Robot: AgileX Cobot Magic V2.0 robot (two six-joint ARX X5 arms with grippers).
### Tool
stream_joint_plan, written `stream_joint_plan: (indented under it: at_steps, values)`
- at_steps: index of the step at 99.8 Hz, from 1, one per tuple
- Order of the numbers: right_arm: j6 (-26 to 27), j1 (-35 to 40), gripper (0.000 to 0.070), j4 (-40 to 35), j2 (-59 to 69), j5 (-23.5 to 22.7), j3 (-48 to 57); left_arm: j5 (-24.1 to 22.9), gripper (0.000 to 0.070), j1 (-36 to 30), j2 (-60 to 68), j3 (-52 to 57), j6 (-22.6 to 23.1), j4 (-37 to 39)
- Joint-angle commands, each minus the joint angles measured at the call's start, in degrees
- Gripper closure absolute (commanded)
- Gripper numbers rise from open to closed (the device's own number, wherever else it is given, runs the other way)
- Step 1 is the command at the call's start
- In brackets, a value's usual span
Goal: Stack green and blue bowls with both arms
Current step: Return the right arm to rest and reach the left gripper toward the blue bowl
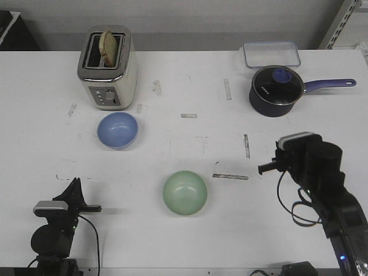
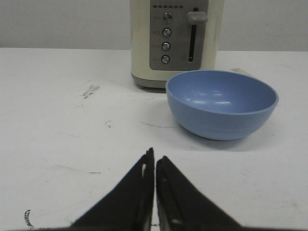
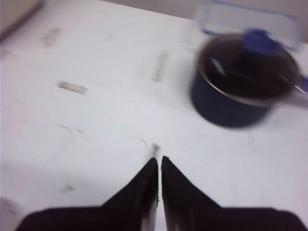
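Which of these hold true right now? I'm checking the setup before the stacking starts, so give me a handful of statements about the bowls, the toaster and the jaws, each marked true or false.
1. The blue bowl sits just in front of the toaster. True.
2. The green bowl is already stacked inside the blue bowl. False: the two stand apart on the table, both empty.
3. The left gripper has its jaws shut and holds nothing. True.
4. The right gripper is clamped on the green bowl. False: its jaws are shut on nothing, above bare table.
5. The toaster's slots are empty. False: a slice of bread sticks up from it.
6. The saucepan has its glass lid on. True.
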Motion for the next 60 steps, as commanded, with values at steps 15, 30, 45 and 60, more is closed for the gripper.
stream_joint_plan:
  at_steps: [15,30,45,60]
  values:
    - [0.79,-5.27,0.0700,0.79,-18.67,0.17,-16.61,0.11,0.0699,0.02,-0.09,-1.14,-0.15,0.37]
    - [1.07,-5.90,0.0700,0.66,-31.43,0.15,-21.81,0.11,0.0699,0.02,0.00,-1.14,-0.31,0.37]
    - [1.42,-5.90,0.0700,1.29,-38.84,0.22,-22.05,0.11,0.0699,0.02,0.00,-1.14,-2.43,1.25]
    - [1.42,-5.90,0.0700,1.20,-39.91,1.22,-22.05,0.07,0.0699,0.09,0.00,-0.46,-9.88,8.90]
